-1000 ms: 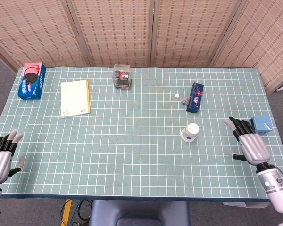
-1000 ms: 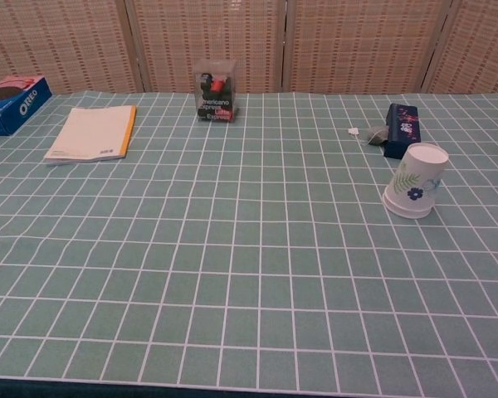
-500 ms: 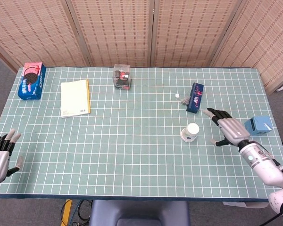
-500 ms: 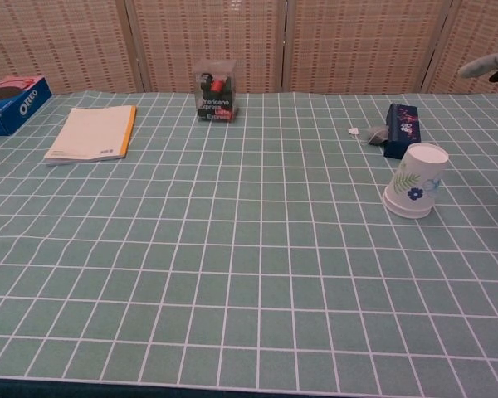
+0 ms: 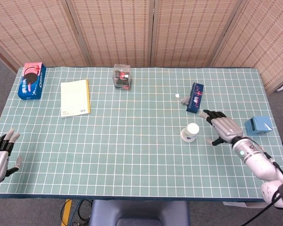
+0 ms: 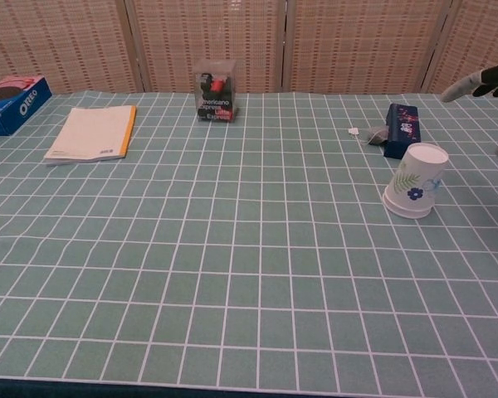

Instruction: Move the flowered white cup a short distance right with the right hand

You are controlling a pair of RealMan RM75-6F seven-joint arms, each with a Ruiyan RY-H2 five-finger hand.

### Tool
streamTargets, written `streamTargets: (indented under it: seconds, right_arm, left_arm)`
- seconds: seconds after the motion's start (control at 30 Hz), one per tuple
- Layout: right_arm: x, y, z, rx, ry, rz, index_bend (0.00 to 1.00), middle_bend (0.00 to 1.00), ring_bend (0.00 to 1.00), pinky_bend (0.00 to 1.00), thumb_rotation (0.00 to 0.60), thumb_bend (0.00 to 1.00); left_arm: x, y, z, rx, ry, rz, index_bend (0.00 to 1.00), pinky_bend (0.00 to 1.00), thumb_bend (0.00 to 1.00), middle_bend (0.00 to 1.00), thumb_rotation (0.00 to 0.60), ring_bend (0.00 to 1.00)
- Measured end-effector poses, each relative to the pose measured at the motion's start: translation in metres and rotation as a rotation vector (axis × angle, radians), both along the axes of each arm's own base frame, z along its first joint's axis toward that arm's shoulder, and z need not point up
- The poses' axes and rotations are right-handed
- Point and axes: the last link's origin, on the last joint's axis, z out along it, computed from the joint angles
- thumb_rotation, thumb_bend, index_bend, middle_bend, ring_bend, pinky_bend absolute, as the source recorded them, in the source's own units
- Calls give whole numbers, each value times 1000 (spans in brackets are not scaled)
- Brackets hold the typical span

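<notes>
The flowered white cup [image 5: 190,132] [image 6: 415,182] stands upside down on the green checked table, right of centre. My right hand [image 5: 222,127] hovers just right of the cup with its fingers spread, holding nothing and clear of the cup. In the chest view only its fingertips [image 6: 481,83] show at the right edge, above and right of the cup. My left hand [image 5: 0,151] rests open at the table's near left corner, far from the cup.
A dark blue packet [image 5: 195,98] and a small tea bag [image 5: 181,99] lie just behind the cup. A light blue box [image 5: 257,125] sits right of my right hand. A clear box [image 5: 122,76], a notebook [image 5: 75,97] and an Oreo box [image 5: 31,80] lie far left.
My right hand has swung from the table's right front edge leftward and inward, ending close beside the cup. The cup has not moved. My left hand has not moved.
</notes>
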Motion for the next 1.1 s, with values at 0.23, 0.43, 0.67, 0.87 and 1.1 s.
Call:
streamTargets:
  seconds: [0.23,0.43,0.67,0.87,1.1]
  right_arm:
    - [-1,-5,-14,19,20,-6,89,0,0,0,600,259]
    - [-3,-9,-20,13,30,-10,89,0,0,0,600,260]
    - [-3,-14,-26,11,33,-11,89,0,0,0,600,263]
    - [-3,-16,-31,18,32,-11,89,0,0,0,600,265]
    - [-2,-18,-37,23,31,-10,89,0,0,0,600,270]
  left_arm:
    - [1,-1,1,2,-3,-4,0,0,495,0,600,0]
    - [1,-2,2,4,-7,-6,0,0,495,0,600,0]
    - [2,-2,2,4,-6,-9,0,0,495,0,600,0]
    - [2,-3,3,5,-8,-11,0,0,495,0,600,0]
    - [2,-3,3,7,-11,-13,0,0,495,0,600,0]
